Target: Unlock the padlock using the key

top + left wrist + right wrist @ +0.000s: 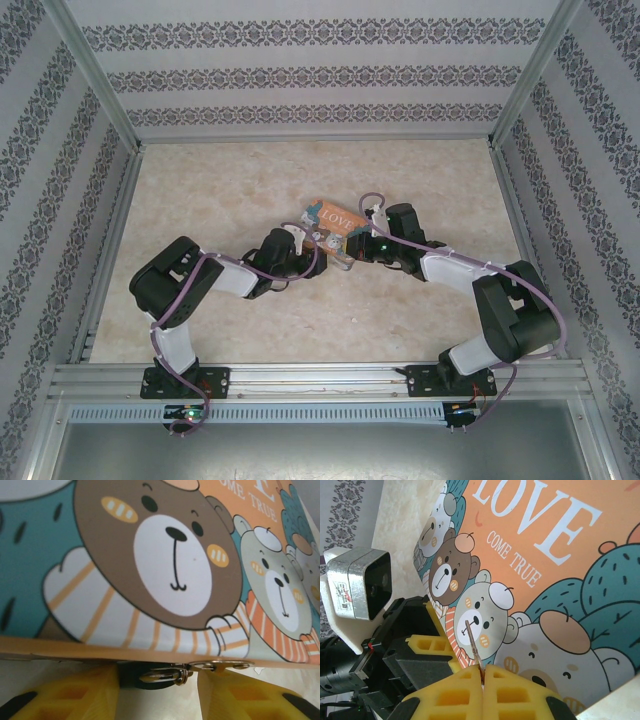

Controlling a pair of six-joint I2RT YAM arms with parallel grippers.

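From above, both arms reach to the middle of the table [250,180], where the left gripper [318,258] and right gripper [353,243] meet at the near edge of the "LOVE" tin [332,214]. What lies between their tips is too small to make out there.

In the left wrist view the tin's bear picture looms close, its edges cut off. Under its lower rim, between the two yellow pads [65,696], sits the padlock [134,676], a dark shadowed body with a silvery ring beside it. Its colour is lost in shade. The pads stand apart, but I cannot tell whether they press on it.

In the right wrist view the right gripper's fingers are closed together on the key [472,645], a slim metal strip rising from between them, with its lower end hidden. It stands in front of the tin's lid, and the left gripper is near on the left.
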